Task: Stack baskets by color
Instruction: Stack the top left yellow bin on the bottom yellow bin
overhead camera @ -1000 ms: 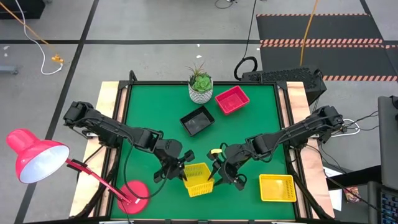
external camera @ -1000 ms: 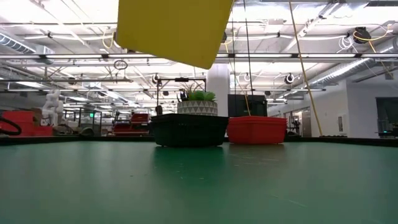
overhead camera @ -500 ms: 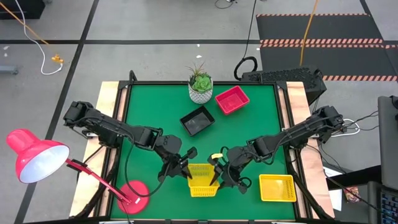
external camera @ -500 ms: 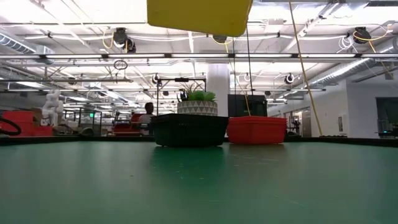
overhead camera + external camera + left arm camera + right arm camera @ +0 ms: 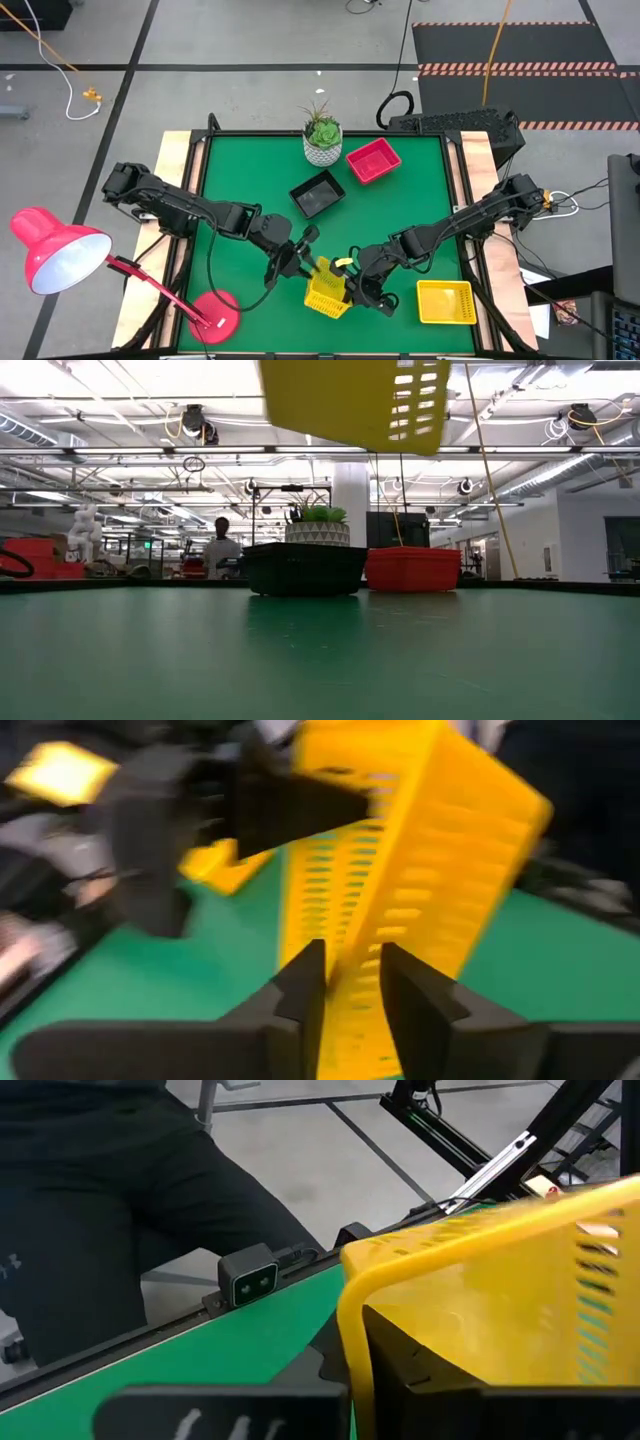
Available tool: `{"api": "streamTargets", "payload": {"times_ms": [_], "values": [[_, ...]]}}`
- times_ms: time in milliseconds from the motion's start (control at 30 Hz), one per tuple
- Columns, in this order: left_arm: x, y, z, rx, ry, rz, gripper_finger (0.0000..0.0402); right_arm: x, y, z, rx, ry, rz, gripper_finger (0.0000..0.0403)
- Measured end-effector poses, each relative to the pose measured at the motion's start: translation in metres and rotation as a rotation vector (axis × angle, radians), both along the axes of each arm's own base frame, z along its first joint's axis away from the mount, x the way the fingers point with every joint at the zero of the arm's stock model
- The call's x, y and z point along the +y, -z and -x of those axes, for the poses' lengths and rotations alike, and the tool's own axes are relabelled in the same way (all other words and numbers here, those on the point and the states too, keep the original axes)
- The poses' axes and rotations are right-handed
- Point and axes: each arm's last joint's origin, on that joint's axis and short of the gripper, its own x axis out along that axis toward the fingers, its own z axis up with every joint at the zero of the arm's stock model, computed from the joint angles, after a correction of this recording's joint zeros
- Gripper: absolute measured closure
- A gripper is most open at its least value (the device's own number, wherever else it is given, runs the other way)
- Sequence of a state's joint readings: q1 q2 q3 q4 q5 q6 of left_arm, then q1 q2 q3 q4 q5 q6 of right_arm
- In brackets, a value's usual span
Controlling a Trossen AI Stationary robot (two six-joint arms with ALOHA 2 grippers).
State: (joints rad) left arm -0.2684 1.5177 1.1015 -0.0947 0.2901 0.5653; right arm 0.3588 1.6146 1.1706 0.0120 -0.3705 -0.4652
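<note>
A yellow basket [image 5: 328, 290] hangs tilted in the air over the table's near middle; the low view shows its mesh side [image 5: 352, 405] high above the green table. My right gripper [image 5: 349, 290] is shut on its right wall. My left gripper [image 5: 307, 254] stands open at the basket's left side, its fingers [image 5: 305, 992] on either side of the left wall [image 5: 352, 982]; I cannot tell whether they touch it. A second yellow basket [image 5: 445, 302] rests flat at the near right. A black basket [image 5: 317, 194] and a red basket [image 5: 372, 161] sit at the far middle. My right gripper holds the yellow basket by its right wall, near the rim [image 5: 352, 1315], with one finger [image 5: 430, 1360] inside the basket and the other outside. It comes from the table's right, slanting downward. The basket is lifted clear of the table and tilted.
A white plant pot [image 5: 322, 142] stands at the far edge next to the red basket. A red lamp has its round base [image 5: 215, 310] on the near left corner and its shade [image 5: 55, 252] off the table's left. A person [image 5: 220, 550] shows far behind the table.
My right gripper has shut on the yellow basket's right wall and sunk a little. My left gripper has opened at the left wall. The basket, level half a second ago, has tipped and turned, its mesh side now showing in the low view.
</note>
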Motion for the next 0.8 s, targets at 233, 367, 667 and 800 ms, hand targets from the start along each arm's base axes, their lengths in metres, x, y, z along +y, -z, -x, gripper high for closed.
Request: {"api": "streamTargets", "payload": {"times_ms": [233, 367, 667, 800], "values": [[0.002, -0.004, -0.003, -0.053, -0.096, -0.028, 0.0236, -0.001, 0.002, 0.002, 0.054, 0.009, -0.012, 0.0402], [0.004, -0.002, -0.003, -0.016, -0.201, -0.018, 0.0206, -0.005, -0.002, 0.008, 0.096, 0.052, 0.002, 0.0402], [0.014, -0.001, 0.003, 0.068, -0.529, -0.015, 0.0172, -0.031, -0.015, 0.049, 0.357, 0.439, 0.136, 0.0403], [0.016, -0.003, 0.003, 0.067, -0.610, 0.017, 0.0179, -0.032, -0.016, 0.069, 0.515, 0.531, 0.134, 0.0403]]}}
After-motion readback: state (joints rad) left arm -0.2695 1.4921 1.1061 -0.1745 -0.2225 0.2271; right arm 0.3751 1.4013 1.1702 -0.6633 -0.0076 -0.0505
